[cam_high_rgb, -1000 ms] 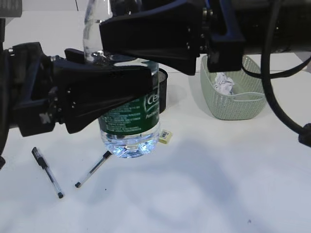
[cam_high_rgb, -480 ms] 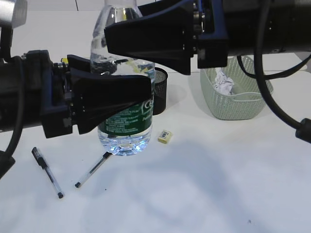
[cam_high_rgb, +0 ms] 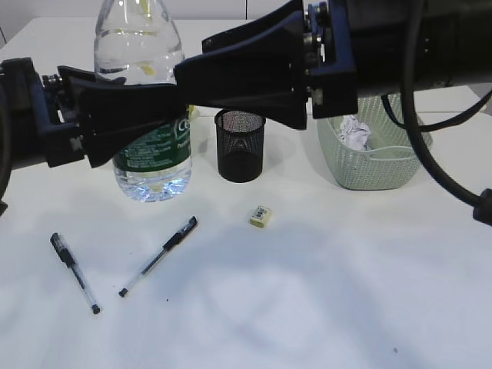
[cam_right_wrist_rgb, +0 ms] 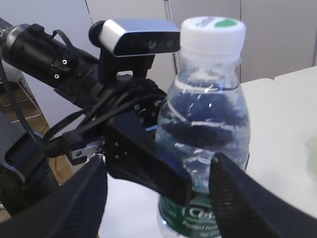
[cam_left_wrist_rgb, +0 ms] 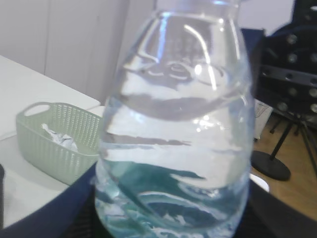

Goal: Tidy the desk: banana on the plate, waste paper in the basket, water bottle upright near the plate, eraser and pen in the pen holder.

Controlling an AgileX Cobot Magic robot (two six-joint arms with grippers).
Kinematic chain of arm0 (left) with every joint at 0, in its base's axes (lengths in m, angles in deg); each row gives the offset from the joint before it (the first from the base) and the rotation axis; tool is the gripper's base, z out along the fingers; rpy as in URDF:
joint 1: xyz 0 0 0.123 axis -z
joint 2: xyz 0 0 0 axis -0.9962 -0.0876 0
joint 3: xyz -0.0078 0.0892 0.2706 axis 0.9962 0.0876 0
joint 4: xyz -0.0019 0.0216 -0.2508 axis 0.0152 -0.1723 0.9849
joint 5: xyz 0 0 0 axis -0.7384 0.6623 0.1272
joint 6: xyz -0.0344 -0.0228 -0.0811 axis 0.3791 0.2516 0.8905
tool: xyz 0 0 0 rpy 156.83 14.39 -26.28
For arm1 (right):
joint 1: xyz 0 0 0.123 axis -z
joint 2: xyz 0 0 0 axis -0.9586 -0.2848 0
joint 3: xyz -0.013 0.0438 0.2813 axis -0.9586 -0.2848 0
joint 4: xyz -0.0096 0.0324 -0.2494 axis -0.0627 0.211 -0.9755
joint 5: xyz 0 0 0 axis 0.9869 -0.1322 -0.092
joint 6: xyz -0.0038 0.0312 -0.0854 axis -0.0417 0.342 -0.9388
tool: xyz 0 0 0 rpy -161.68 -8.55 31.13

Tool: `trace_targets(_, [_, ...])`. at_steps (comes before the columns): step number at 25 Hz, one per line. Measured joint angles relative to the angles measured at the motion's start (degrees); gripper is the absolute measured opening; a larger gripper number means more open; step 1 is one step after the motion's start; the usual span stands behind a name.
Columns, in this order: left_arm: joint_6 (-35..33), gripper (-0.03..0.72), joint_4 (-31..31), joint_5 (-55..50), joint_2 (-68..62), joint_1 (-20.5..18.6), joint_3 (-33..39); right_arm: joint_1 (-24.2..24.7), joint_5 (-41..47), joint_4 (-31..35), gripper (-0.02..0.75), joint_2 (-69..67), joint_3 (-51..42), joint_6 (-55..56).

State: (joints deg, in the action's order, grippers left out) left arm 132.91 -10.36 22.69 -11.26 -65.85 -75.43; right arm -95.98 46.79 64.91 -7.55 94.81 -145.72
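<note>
Standing upright, cap up, water bottle [cam_high_rgb: 146, 115] gripped by left hand [cam_high_rgb: 165, 115], right hand [cam_right_wrist_rgb: 158, 198] open

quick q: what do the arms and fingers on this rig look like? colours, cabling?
Both arms are matte black with blue accents at the wrists. The left gripper and right gripper have long, wedge-shaped black fingers with textured pads. Loose black cables loop off the right arm.

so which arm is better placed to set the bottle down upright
Left. The left gripper is clamped around the bottle at its label and holds it upright above the desk. The right gripper's fingers stand on either side of the bottle with space showing, not clearly gripping.
</note>
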Motion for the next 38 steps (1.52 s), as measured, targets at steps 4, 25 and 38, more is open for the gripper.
trace_targets(4, [0.00,0.436,0.36,0.00,0.00,-2.17,0.08,0.00,-0.81,-5.59,0.498,0.00,0.22,3.54])
trace_targets(25, [-10.75,0.436,8.26,-9.49,-0.66,-8.65,-1.55,-0.10,0.12,-87.75,0.522,0.23,8.03,82.97])
trace_targets(38, [-18.76,0.403,12.09,-8.24,-3.46,-8.73,-1.91,-0.10,1.78,-89.11,0.524,0.23,8.03,84.01])
